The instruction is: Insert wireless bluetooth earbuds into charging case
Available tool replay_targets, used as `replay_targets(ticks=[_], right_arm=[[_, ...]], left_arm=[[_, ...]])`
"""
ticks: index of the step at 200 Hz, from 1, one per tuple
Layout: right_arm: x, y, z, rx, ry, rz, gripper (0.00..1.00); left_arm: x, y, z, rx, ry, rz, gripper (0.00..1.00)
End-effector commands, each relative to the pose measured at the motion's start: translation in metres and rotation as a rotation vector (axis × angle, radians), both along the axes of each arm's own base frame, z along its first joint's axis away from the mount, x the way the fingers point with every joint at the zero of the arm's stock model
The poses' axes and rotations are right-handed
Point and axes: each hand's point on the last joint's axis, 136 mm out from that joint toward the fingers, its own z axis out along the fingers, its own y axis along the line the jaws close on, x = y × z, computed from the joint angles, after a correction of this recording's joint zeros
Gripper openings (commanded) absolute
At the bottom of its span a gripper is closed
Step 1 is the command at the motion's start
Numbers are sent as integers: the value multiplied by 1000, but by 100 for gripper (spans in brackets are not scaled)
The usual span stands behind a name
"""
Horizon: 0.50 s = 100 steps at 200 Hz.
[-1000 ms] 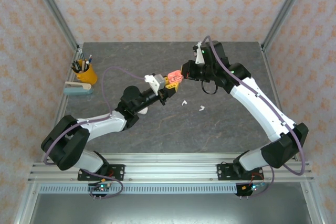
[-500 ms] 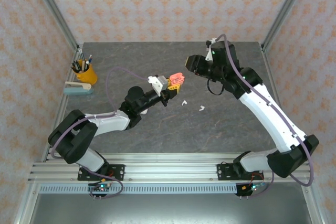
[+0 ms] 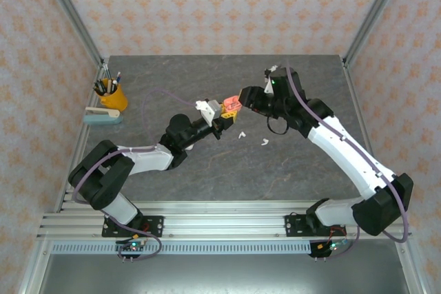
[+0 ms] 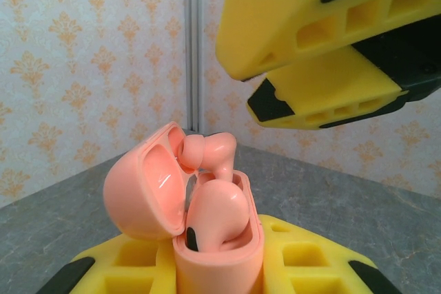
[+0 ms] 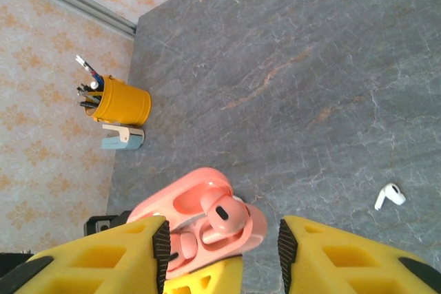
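**Coral case held open, one bud standing proud**

The open charging case [image 4: 210,246] sat clamped in the left gripper [image 3: 226,111], lid tipped back. One coral earbud [image 4: 219,213] lay in its well. The second coral earbud [image 4: 207,153] stood up near the lid, apparently unseated. The right gripper [image 3: 245,96] hung just above the case, jaws apart and empty. Two white earbuds [image 3: 241,134] lay on the table [image 3: 289,163] below it. Buds judged light, glossy and slippery, so a gentle pinch across the bulb seemed best.

We show both arms reaching inward. Left gripper [image 3: 226,111] clamps the charging case [image 3: 232,102]; right gripper [image 3: 245,96] has its jaws apart.
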Motion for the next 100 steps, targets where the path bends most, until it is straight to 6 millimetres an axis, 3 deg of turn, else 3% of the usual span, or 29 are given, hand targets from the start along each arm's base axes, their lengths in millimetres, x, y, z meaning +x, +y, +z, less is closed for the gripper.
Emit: replay_targets(ticks=[1, 100], right_arm=[[8, 7, 9, 34, -36, 4, 46], [12, 19, -3, 35, -16, 58, 37]], left_arm=[[1, 1, 26, -58, -64, -5, 0], [1, -1, 34, -70, -68, -13, 0]])
